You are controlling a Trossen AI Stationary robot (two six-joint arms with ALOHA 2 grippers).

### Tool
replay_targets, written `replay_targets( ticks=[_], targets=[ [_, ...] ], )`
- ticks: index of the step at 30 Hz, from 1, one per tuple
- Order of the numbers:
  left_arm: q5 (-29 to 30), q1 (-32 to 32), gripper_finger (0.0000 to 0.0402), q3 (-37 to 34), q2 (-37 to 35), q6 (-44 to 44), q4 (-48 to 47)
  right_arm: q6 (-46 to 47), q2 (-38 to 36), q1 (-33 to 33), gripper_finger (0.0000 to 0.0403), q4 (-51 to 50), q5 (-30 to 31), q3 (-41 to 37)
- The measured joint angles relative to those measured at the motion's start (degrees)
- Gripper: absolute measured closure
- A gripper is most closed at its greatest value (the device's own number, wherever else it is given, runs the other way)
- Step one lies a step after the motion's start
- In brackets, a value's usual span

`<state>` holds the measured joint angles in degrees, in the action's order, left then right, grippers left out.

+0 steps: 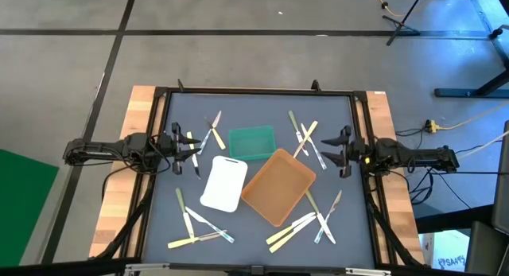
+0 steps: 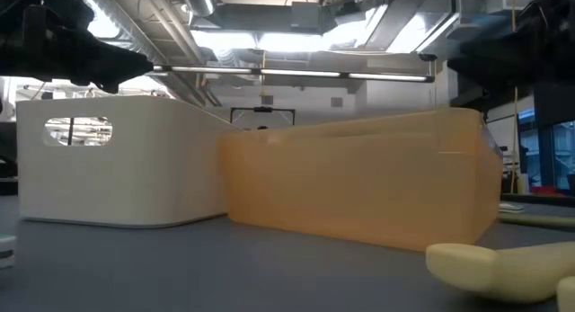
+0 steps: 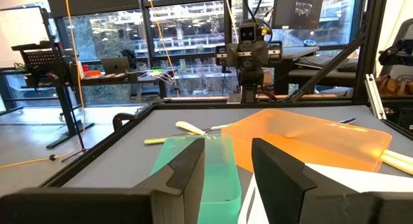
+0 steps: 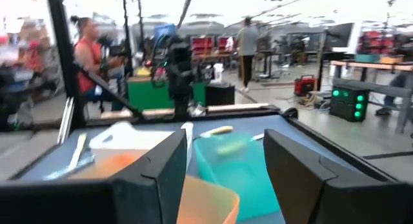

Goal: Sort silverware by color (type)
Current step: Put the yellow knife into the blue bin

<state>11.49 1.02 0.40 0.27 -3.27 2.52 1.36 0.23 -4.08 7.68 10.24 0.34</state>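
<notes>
High view shows the left gripper and right gripper, jaws apart and holding nothing, with thin plastic silverware beside them and a green plastic tray between them.

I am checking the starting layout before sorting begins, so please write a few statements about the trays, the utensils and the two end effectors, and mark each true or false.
1. The green tray, white tray and orange-brown tray sit together mid-table. True.
2. The trays already hold sorted utensils. False: all three look empty; the utensils lie scattered on the table around them.
3. The left end effector is open and holds nothing. True.
4. The right end effector is shut on a fork. False: it is open and empty.
5. The white tray lies farther from the front edge than the green tray. False: it lies nearer.
</notes>
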Motion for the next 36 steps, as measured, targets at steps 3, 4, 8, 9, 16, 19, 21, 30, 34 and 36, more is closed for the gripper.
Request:
replay_targets(
  ticks=[3,4,8,9,16,19,21,30,34,36],
  targets=[
    [0.02,0.00,0.0279,0.02,0.01,0.02,0.00,2.05,0.02,-0.02,0.0210,0.97,2.40,0.00],
    [0.02,0.00,0.0279,0.01,0.01,0.02,0.00,2.85,0.02,-0.01,0.0210,1.74,3.01,0.00],
    [0.02,0.02,0.0279,0.02,0.01,0.04,0.00,4.66,0.00,-0.01,0.0210,2.82,5.37,0.07],
    [0.01,0.01,0.0279,0.00,0.01,0.03,0.01,4.82,0.00,-0.02,0.0210,2.77,6.01,0.18],
    [0.02,0.02,0.0279,0.00,0.01,-0.13,0.00,4.90,0.02,0.00,0.0210,2.79,8.29,2.57],
    [0.02,0.01,0.0279,0.01,0.01,-0.26,0.01,4.86,0.09,-0.02,0.0210,2.82,8.31,3.82],
    [0.02,0.00,0.0279,0.02,-0.01,-0.30,0.02,4.84,0.11,0.00,0.0210,2.78,8.33,4.54],
    [0.02,0.00,0.0279,0.01,0.00,-0.33,0.02,2.33,0.99,-0.01,0.0210,2.63,12.83,7.13],
    [0.02,0.02,0.0279,0.00,0.01,-0.33,0.02,-1.09,2.83,0.00,0.0210,2.63,13.84,8.54],
    [0.03,0.01,0.0279,0.01,0.01,-0.33,0.02,-3.34,3.97,-0.01,0.0210,2.48,14.97,9.26]
  ],
)
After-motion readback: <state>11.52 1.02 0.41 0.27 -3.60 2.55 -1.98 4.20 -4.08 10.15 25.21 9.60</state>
